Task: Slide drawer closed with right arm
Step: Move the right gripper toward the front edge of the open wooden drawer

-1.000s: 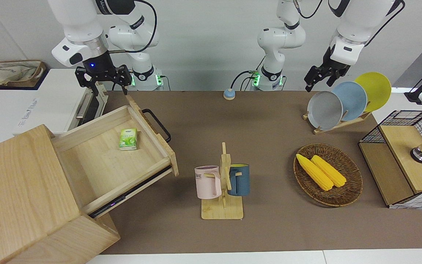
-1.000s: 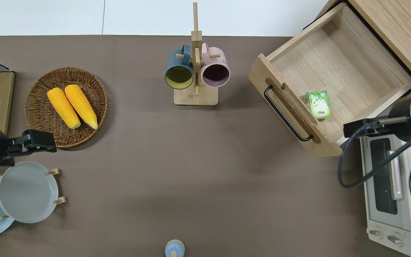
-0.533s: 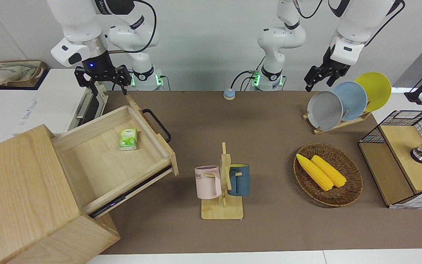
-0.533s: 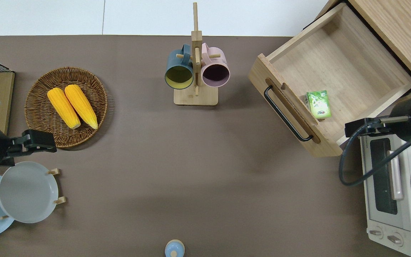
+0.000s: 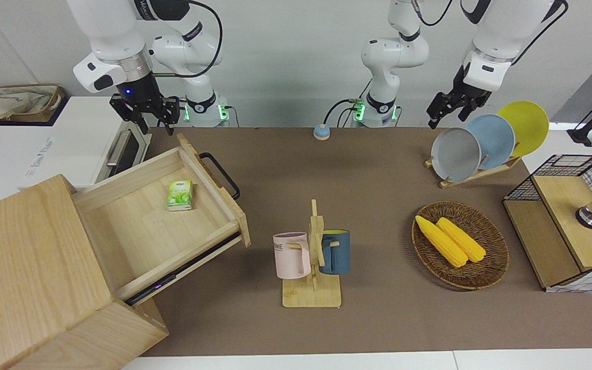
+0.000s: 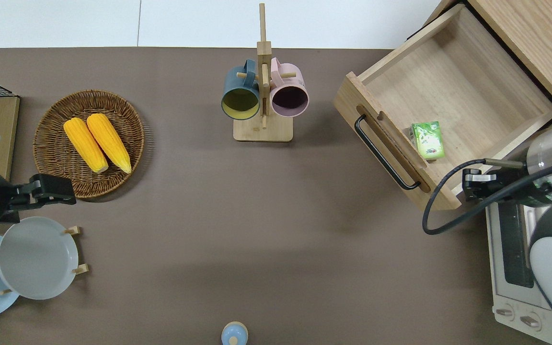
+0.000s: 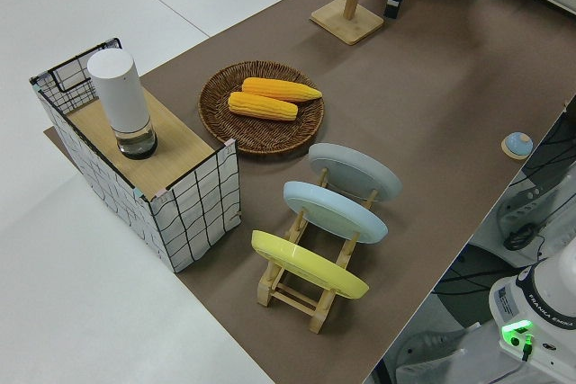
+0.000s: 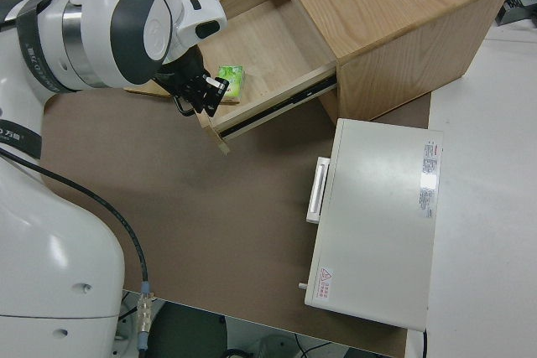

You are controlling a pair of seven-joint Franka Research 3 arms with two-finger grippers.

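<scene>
**Drawer pulled out, right gripper over its corner**

The drawer [image 5: 172, 216] stands pulled well out of the light-wood cabinet [image 5: 29, 277] at the right arm's end of the table. It is wide and shallow, of pale wood. Its front panel runs diagonally across the brown table mat [image 6: 257, 215], and its sliding axis points slantwise toward the middle of the table. A black metal bar handle [image 6: 382, 152] lies along the front panel, parallel to it. A dark runner shows under the drawer's side wall in the front view.

Inside, close to the front panel, lies a small green packet [image 6: 428, 139]; its printing is too small to read.

The right gripper [image 5: 149, 119] hangs over the drawer corner nearest the robots, where the front panel ends beside the white toaster oven [image 8: 377, 224]. Its two black fingers stand apart and hold nothing. A blue light glows on the wrist above it.

The pink mug [image 5: 292, 255] on the wooden mug stand [image 5: 314, 288] bears letters that read "ME" where they show. The toaster oven carries a red warning triangle at one corner of its top; grey lettering on its top cannot be made out.

The left arm is parked; its gripper [image 6: 48, 189] is open.
</scene>
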